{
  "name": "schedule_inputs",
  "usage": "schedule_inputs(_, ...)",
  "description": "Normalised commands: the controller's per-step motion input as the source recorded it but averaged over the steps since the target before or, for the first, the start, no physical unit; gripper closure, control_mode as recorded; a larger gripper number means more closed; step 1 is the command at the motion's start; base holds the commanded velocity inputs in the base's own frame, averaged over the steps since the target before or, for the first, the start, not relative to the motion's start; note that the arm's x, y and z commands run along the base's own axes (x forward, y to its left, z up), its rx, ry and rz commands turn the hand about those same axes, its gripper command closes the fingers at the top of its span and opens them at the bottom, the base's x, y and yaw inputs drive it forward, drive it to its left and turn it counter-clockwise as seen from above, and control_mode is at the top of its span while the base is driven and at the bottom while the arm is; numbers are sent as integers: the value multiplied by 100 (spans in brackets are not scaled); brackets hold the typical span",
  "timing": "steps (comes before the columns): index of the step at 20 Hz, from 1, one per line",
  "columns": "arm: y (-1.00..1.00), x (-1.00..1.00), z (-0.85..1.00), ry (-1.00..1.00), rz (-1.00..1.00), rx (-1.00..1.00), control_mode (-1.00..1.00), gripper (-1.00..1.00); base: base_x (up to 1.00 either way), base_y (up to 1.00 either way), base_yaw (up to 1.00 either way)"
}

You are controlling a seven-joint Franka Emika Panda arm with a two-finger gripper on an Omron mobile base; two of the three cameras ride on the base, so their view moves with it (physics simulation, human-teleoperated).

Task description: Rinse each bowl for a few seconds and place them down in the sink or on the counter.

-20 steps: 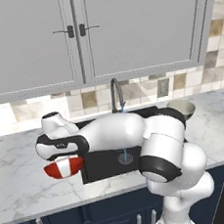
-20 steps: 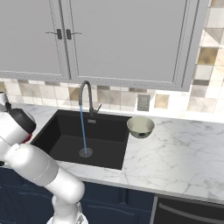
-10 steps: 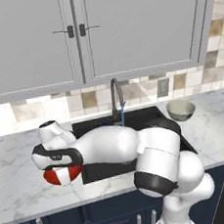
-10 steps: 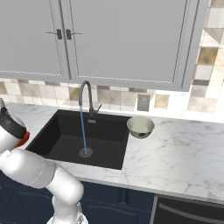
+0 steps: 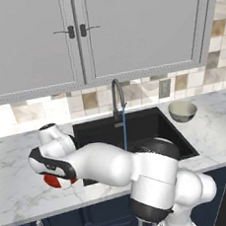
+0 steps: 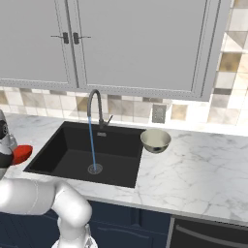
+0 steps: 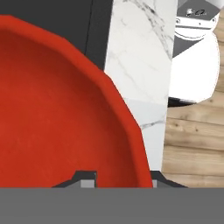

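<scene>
The wide red bowl [image 5: 53,181] is low over the counter [image 5: 16,183] just left of the sink [image 5: 154,130], under my hand. In the hand view the red bowl [image 7: 57,109] spreads over the left side, and my gripper [image 7: 120,177] straddles its rim, one tip inside and one outside. How firmly the tips press on the rim is unclear. In the right base view the red bowl [image 6: 22,153] peeks out at the far left. The cream bowl [image 5: 182,110] stands upright on the counter right of the sink, also seen as the cream bowl [image 6: 155,140].
The grey gooseneck faucet [image 6: 93,99] runs a thin stream of water into the black sink [image 6: 58,157]. Marble counter [image 6: 193,169] stretches to the right. The counter's front edge [image 7: 168,87] and wood floor lie close beside the red bowl in the hand view.
The arm has swung further left and down, carrying the red bowl from beside the sink's left edge lower toward the counter. The cream bowl and water stream are unchanged.
</scene>
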Motion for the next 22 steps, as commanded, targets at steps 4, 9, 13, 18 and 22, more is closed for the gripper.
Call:
schedule_inputs(4, 0, -5, -15, 6, 3, 0, -100, -100, 0, 0, 0)
schedule_inputs(9, -1, -25, -2, 1, 3, 0, -100, -100, 0, 0, 0)
schedule_inputs(13, 0, -29, 0, 1, 1, 0, -100, -100, 0, 0, 0)
schedule_inputs(18, 0, -27, 2, 3, 1, 0, -100, -100, 0, 0, 0)
schedule_inputs(22, 0, -15, 20, 1, 2, 0, -100, -100, 0, 0, 0)
